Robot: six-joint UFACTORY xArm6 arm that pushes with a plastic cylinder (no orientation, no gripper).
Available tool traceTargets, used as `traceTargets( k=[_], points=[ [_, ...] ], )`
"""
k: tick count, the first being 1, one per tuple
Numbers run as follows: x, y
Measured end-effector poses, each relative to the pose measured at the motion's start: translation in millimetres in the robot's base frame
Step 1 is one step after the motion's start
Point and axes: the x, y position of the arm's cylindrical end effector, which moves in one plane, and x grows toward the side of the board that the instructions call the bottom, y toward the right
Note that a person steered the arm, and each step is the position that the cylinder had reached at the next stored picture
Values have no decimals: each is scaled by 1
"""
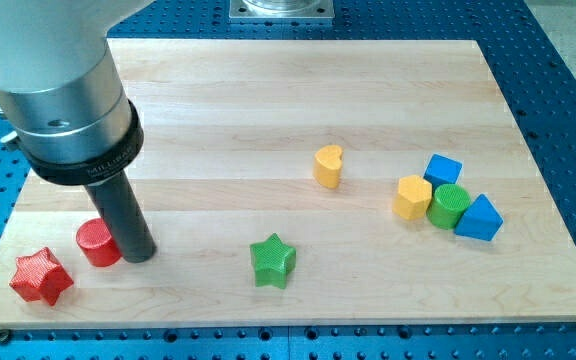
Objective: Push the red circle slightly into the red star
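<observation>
The red circle [98, 242] sits on the wooden board near the view's bottom left. The red star [41, 277] lies just to its lower left, a small gap between them. My tip [138, 254] rests on the board right beside the red circle, on its right side, touching or nearly touching it. The rod rises up and to the left into the arm's grey body.
A green star [272, 260] lies at the bottom middle. A yellow heart [329, 166] sits at the centre. At the right is a cluster: a yellow hexagon [412, 197], a blue cube [443, 170], a green cylinder [449, 206] and a blue triangle [480, 218].
</observation>
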Motion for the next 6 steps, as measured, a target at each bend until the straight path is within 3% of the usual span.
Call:
traceTargets(
  k=[2, 6],
  points=[
    [-22, 6],
    [-10, -39]
  ],
)
